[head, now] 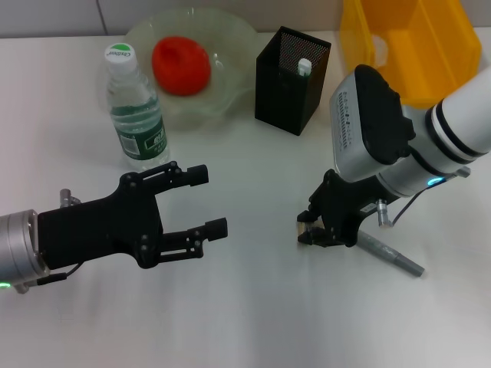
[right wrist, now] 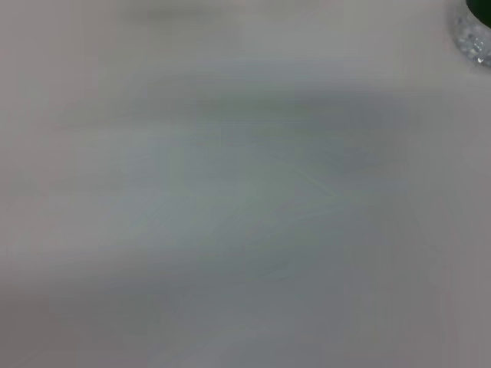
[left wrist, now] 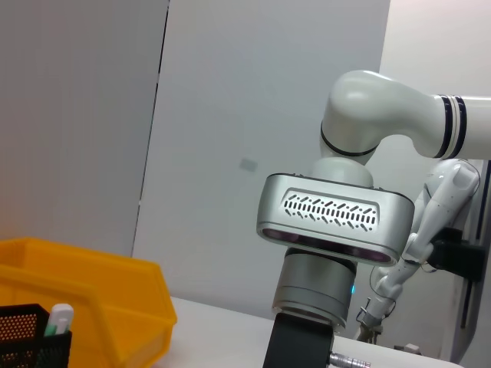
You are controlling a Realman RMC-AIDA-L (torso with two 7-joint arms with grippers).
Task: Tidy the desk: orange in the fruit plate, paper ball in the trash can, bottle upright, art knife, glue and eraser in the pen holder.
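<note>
Two robot arms reach over a white desk (head: 253, 322). The left gripper (head: 211, 201) hovers near the desk's left edge, its black fingers spread apart and holding nothing. The right gripper (head: 313, 230) is lowered close to the desk surface toward the right side; its black fingers are visible below the arm's grey wrist, partly open, though I cannot tell whether they are closing. Just beside it, partly covered by the arm, lies a slim grey rod-shaped item (head: 391, 254), possibly the art knife, though the end by the gripper is hidden.

Along the far edge stands a clear fruit plate (head: 230, 46) with the orange (head: 181, 65) resting in it. A water bottle (head: 136, 107) stands upright just in front of the plate's left side. A black mesh pen holder (head: 290, 80) sits to the right of the plate, with a white-capped item (head: 304, 67) poking out of it, too small to identify. A yellow bin (head: 414, 46) occupies the far right corner, cut off by the frame edge.

The left wrist view shows the right arm's wrist from the side, with the yellow bin and pen holder cropped at the corner. The right wrist view shows only blurred desk surface and a sliver of the bottle's base (right wrist: 476, 34).
</note>
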